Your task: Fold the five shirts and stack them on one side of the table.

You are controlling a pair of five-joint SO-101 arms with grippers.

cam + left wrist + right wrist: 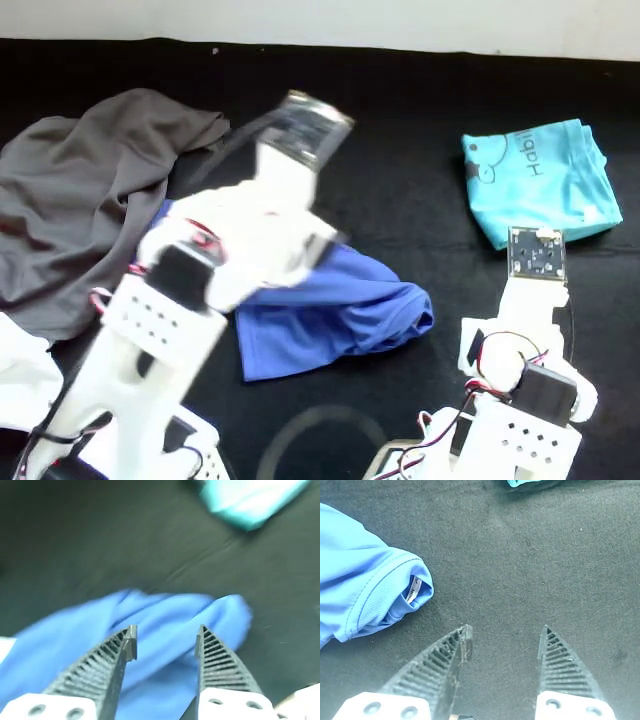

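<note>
Left gripper [166, 639] and right gripper [506, 635] gape empty over black tablecloth [400, 130], white wall [400, 20] behind; four shirts: grey [80, 200], blue [330, 310], turquoise [540, 180], white [20, 375].

You had four garments in sight on the black table. The crumpled dark grey jersey shirt [80, 200] lay spread in loose folds by the far left corner and ran down along the left edge. The royal-blue mesh shirt [330, 310] lay bunched in a rough roll near the middle, with its open end and white neck label turned toward the right edge. The turquoise cotton shirt [540, 180], printed with a dark drawing, sat folded into a neat rectangle near the far right corner, well apart from the blue one. A rumpled white cloth [20, 385] lay at the near left edge, just beside the grey shirt.
</note>
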